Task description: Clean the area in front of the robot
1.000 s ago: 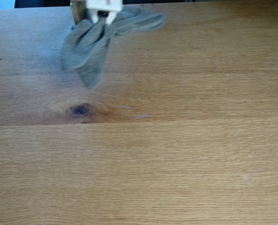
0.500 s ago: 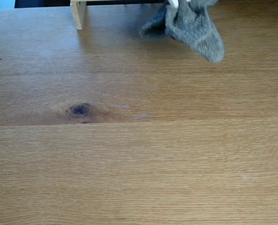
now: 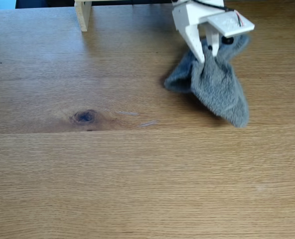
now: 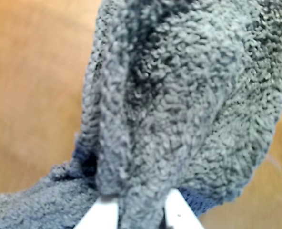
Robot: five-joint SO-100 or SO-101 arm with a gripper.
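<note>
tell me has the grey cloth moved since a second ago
Yes. In the fixed view the cloth, pinched in the tool, has swung from beside the wooden post to the right and down, well right of the dark knot.

The table [image 3: 137, 174] is seen to be light-brown oak with fine straight grain, a soft satin sheen and one dark bluish knot [image 3: 84, 116]. To the right of the knot, a grey cloth [image 3: 215, 84] of fuzzy, looped, matt pile is pinched in a claw [image 3: 207, 55] of smooth white matt plastic. Behind the knot, a post [image 3: 82, 14] of pale bare wood is shown.
</note>
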